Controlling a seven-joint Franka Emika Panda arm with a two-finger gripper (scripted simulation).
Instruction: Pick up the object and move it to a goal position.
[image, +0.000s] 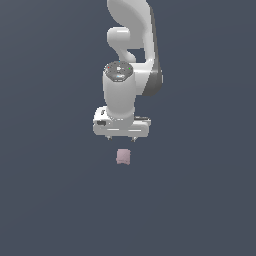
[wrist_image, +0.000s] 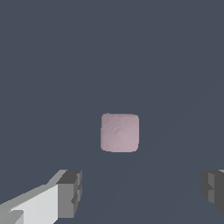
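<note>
The object, a small pale pink block (image: 123, 157) with soft edges, lies on the dark grey floor just below the white gripper (image: 121, 138) in the exterior view. The gripper hangs above it, apart from it, and only the short tips of its fingers show under the hand. In the wrist view the block (wrist_image: 120, 132) sits near the middle of the picture, beyond the gap between the two grey fingertips (wrist_image: 70, 193). The gripper (wrist_image: 141, 192) is open wide and holds nothing.
The white arm (image: 131, 50) rises behind the gripper toward the top of the exterior view. The dark grey floor (image: 55, 190) spreads all around with no other object showing.
</note>
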